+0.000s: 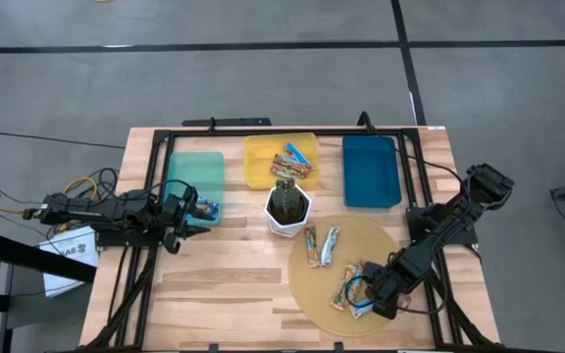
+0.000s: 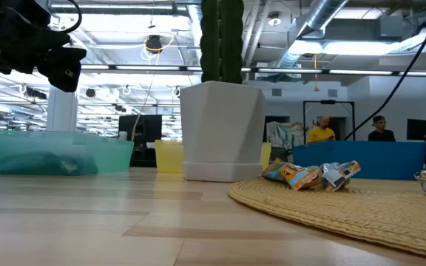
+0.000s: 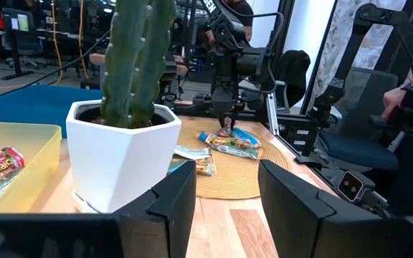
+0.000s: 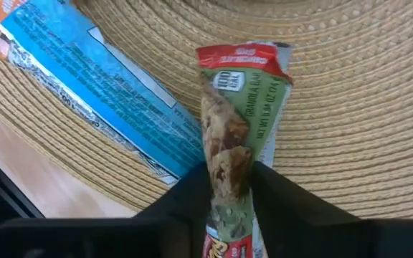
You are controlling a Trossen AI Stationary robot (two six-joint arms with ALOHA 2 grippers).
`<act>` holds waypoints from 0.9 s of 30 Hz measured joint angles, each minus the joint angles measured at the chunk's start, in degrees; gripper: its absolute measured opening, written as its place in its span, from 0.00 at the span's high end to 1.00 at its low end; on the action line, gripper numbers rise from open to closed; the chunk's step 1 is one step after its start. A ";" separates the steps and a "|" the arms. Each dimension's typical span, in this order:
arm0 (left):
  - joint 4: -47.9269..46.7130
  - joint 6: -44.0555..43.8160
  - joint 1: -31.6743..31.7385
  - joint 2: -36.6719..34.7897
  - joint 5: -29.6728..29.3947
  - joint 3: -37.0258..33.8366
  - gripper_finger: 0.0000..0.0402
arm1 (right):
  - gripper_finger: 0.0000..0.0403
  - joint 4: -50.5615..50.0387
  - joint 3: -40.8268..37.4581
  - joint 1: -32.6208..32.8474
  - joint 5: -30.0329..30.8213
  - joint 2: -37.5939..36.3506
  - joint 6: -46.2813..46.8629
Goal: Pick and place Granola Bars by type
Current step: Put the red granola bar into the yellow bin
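Note:
Several granola bars lie on a round woven mat [image 1: 381, 235]: two [image 1: 320, 246] near the white cactus pot [image 1: 287, 208] and a cluster [image 1: 349, 292] at the mat's near side. My right gripper [image 1: 369, 291] stands over that cluster, shut on a green-and-red bar [image 4: 239, 107]; a blue bar [image 4: 99, 72] lies beside it. More bars [image 1: 297, 162] lie in the yellow tray [image 1: 263, 162]. My left gripper [image 3: 224, 193] waits open and level by the teal tray [image 1: 194, 176], touching nothing. My right gripper pinches the green-and-red bar between its two fingers [image 4: 185, 204] across the bar's middle [image 4: 228, 168], where the wrapper is drawn in narrow. The fingers come from above, pointing down, and lie across the bar. Whether the bar's red far end [image 4: 242, 54] still rests on the mat, I cannot tell.
The blue tray [image 1: 371, 172] stands at the far right, beside the yellow one. The cactus pot stands mid-table between the trays and the mat. A small item [image 1: 207, 209] lies in the teal tray's near corner. People [image 2: 322, 131] are in the room behind.

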 joint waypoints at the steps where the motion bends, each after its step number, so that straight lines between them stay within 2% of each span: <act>1: 0.00 0.00 -0.01 0.00 0.00 -0.01 0.64 | 0.79 0.04 -0.02 0.00 0.07 0.02 0.01; 7: 0.00 0.00 0.00 -0.01 -0.02 -0.01 0.64 | 0.90 0.54 -0.09 -0.02 0.71 0.04 0.01; 13: 0.00 0.01 0.01 0.00 -0.02 -0.01 0.64 | 0.93 0.62 -0.20 -0.04 0.90 0.12 -1.11; 17: 0.00 0.01 0.01 0.00 -0.02 -0.01 0.64 | 0.87 0.62 -0.24 -0.04 0.90 0.19 -1.54; 27: 0.00 -0.01 0.01 0.00 0.00 0.01 0.64 | 0.65 0.71 -0.33 -0.04 0.86 0.31 -1.54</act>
